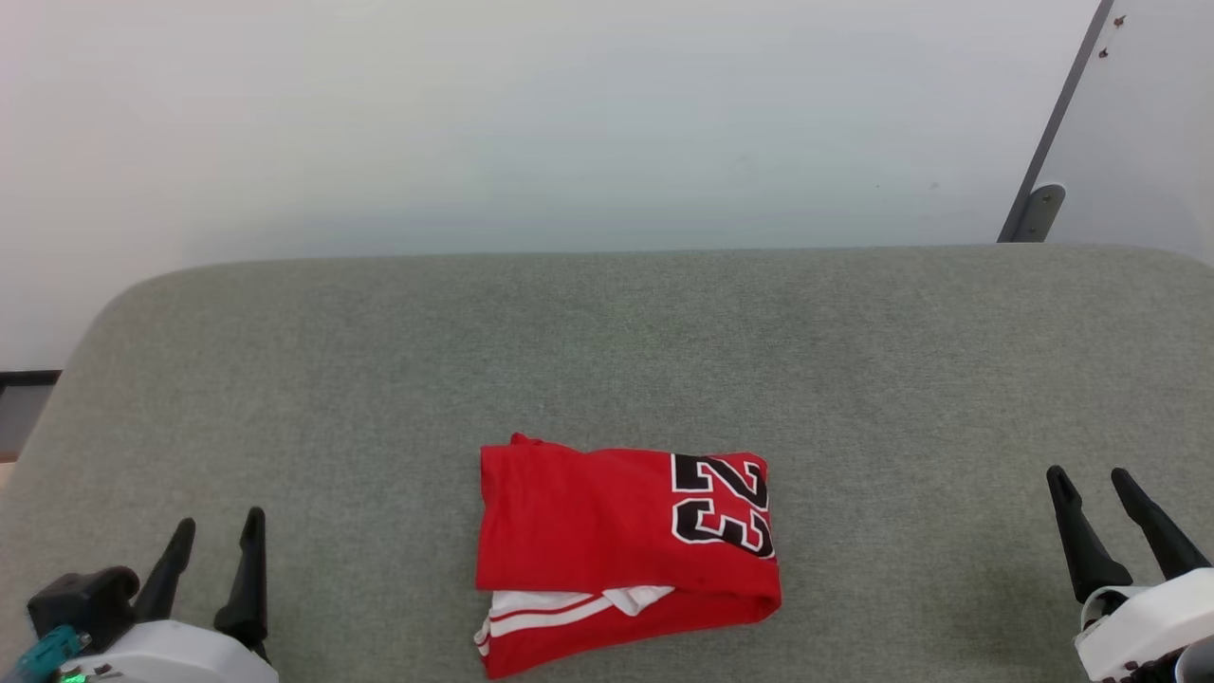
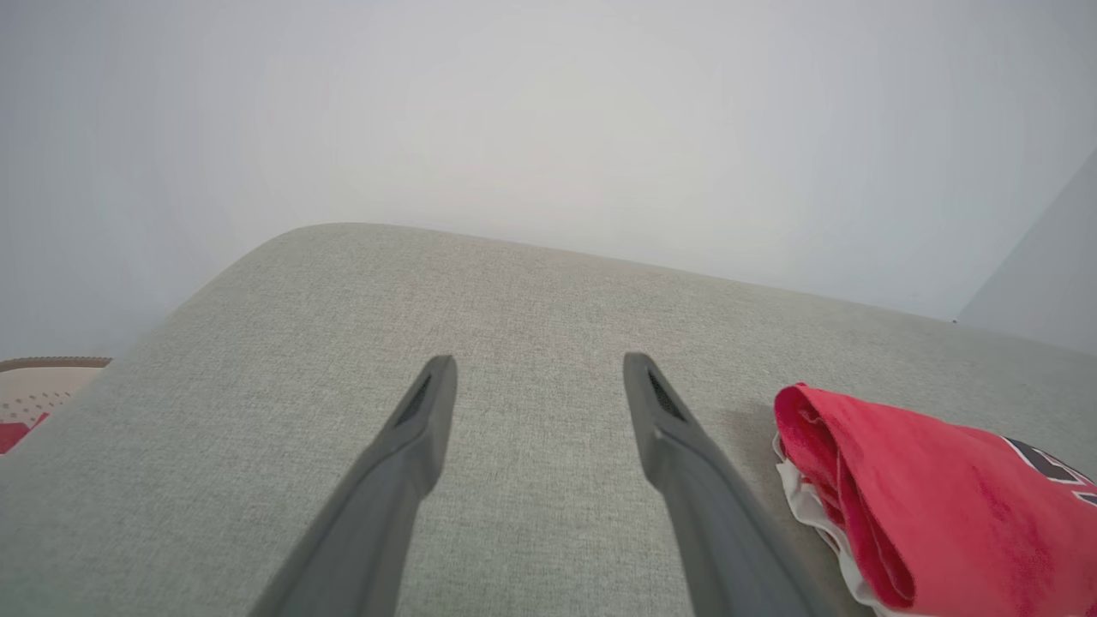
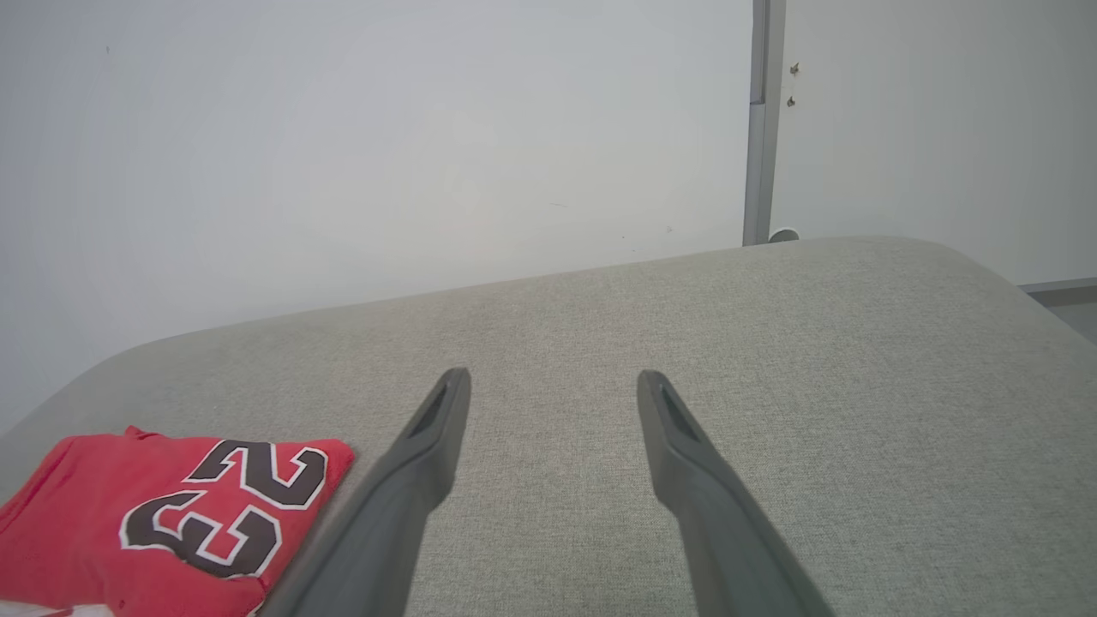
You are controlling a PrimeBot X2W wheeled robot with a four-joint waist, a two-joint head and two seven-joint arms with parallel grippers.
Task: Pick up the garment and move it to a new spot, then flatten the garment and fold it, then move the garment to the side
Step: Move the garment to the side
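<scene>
The garment (image 1: 621, 550) lies folded into a compact red rectangle near the front middle of the grey padded table (image 1: 607, 341), black "23" outlined white on top, white striped trim peeking out at its near edge. In the left wrist view the garment (image 2: 934, 506) lies at the lower right, its folded edge facing me. It appears again at the lower left of the right wrist view, garment (image 3: 171, 514). My left gripper (image 1: 218, 531) stands open at the lower left, well apart from it. Open too, my right gripper (image 1: 1091, 484) is at the lower right, holding nothing.
A pale wall rises behind the table's far edge. A grey post with a metal bracket (image 1: 1039, 204) stands at the back right. Part of a perforated basket shows past the table's left corner. Bare grey fabric spreads on both sides of the shirt.
</scene>
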